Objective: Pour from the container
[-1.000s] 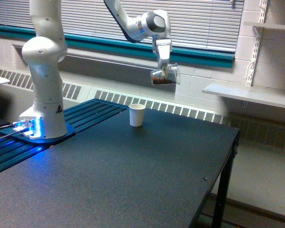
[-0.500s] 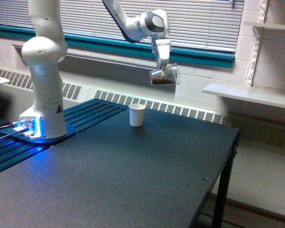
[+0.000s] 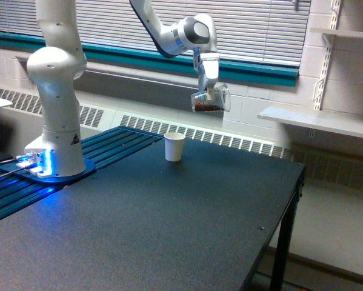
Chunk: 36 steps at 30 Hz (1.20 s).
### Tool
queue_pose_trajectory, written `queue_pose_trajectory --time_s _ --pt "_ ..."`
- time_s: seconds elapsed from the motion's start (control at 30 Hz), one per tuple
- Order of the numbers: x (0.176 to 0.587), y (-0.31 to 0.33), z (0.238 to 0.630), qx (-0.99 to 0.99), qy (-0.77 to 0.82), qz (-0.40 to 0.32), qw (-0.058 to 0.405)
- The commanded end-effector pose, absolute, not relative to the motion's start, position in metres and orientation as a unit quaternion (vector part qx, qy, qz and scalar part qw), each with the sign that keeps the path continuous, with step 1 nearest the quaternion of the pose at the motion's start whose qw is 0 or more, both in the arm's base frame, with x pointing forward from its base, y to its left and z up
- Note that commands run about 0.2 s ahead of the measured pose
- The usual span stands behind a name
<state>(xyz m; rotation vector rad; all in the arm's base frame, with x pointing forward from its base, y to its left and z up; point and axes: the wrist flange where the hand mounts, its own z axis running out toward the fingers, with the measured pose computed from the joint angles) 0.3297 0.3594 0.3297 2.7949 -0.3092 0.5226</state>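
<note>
One beaker (image 3: 209, 100) hangs in my jaws (image 3: 211, 86), which are clamped on its upper part, high above the desk (image 3: 169, 224) and in front of the grey wall under the blinds (image 3: 254, 27). It is clear plastic, tipped well over, its mouth toward the exterior view's right, with a dark brown load lying along its lower side. Whether that load is grains or liquid I cannot tell from here.

Below and to the exterior view's left stands a white cup (image 3: 174, 147), upright on the desk and well apart from my beaker, both sideways and in height. That gap is my main worry. If I tilt further from where I am, the load would likely fall onto the dark desk beside the cup rather than into it. Even if I come over the cup, a pour from this height could scatter or bounce out, and the cup mouth looks narrower than the beaker.

The cup looks light and nothing holds it; a heavy fall of material, or a brush from the beaker's rim, could tip it over.

My grip is on thin, smooth plastic. As I rotate, the beaker could slip or swing in the jaws and throw the stream off aim.
</note>
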Motion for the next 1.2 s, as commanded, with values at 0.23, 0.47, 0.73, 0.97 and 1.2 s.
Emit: queue_pose_trajectory --time_s 0.23,0.47,0.73,0.97,1.2 --pt "0.335 0.348 0.342 0.964 -0.067 0.199 0.163" --pt "0.327 0.343 0.344 0.963 -0.071 0.203 0.163" --pt "0.316 0.350 0.352 0.961 -0.081 0.211 0.161" --pt "0.296 0.368 0.346 0.962 -0.089 0.209 0.150" --pt "0.274 0.381 0.334 0.963 -0.108 0.203 0.144"
